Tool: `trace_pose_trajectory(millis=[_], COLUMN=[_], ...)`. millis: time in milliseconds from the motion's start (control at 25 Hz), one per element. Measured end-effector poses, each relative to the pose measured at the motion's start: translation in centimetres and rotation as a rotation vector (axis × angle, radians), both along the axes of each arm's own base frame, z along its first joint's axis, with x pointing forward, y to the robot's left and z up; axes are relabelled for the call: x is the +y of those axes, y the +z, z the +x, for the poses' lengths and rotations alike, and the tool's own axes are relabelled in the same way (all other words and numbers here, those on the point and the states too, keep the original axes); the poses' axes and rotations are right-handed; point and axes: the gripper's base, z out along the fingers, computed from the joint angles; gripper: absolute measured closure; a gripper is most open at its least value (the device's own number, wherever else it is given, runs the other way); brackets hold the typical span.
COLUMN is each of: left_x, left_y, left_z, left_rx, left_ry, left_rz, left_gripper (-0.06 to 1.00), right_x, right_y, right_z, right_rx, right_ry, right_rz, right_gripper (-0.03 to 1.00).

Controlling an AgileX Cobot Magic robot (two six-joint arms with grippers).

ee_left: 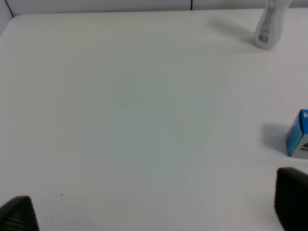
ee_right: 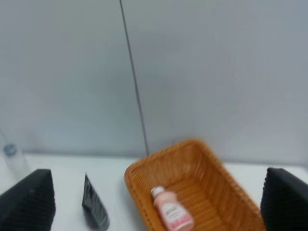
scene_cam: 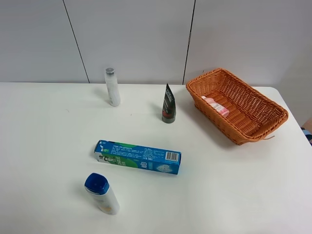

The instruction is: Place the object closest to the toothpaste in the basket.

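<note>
The blue toothpaste box (scene_cam: 138, 157) lies flat in the middle of the table; its end shows in the left wrist view (ee_left: 298, 134). A white bottle with a blue cap (scene_cam: 102, 193) stands just in front of the box's left end. A dark tube (scene_cam: 168, 105) stands upright behind the box and also shows in the right wrist view (ee_right: 94, 209). The orange wicker basket (scene_cam: 234, 80) sits at the back right and holds a small pink bottle (scene_cam: 215, 106). Neither gripper shows in the exterior view. My left gripper (ee_left: 154, 211) is open over bare table. My right gripper (ee_right: 156, 202) is open, high, facing the basket (ee_right: 132, 175).
A white bottle with a grey cap (scene_cam: 112, 87) stands at the back left, near the wall; it shows in the left wrist view (ee_left: 269, 24). The pink bottle (ee_right: 171, 209) lies on the basket floor. The white table (scene_cam: 234, 195) ends at the right, past the basket.
</note>
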Motion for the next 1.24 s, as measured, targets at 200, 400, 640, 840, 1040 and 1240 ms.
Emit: trace_pose_trajectory(millis=[200, 400, 640, 840, 1040, 1240], left_x=[0.0, 0.0, 0.0, 0.0, 0.0, 0.0], left_y=[0.0, 0.0, 0.0, 0.0, 0.0, 0.0], left_z=[0.0, 0.0, 0.0, 0.0, 0.0, 0.0], left_rx=[0.0, 0.0, 0.0, 0.0, 0.0, 0.0], left_ry=[0.0, 0.0, 0.0, 0.0, 0.0, 0.0], left_rz=[0.0, 0.0, 0.0, 0.0, 0.0, 0.0], left_gripper=[-0.05, -0.05, -0.05, -0.05, -0.05, -0.05], right_x=[-0.7, -0.8, -0.9, -0.9, -0.9, -0.9], right_y=[-7.2, -13.9, -17.9, -17.7, -17.7, -17.7], right_z=[-7.1, -8.1, -5.1, -5.0, -4.9, -4.9], right_rx=[0.08, 0.224, 0.318, 0.295, 0.291, 0.291], right_ry=[0.001, -0.002, -0.132, -0.138, -0.14, -0.14], right_rz=[-0.013, -0.04, -0.003, 0.003, 0.01, 0.01], right_gripper=[0.13, 0.13, 0.13, 0.13, 0.13, 0.13])
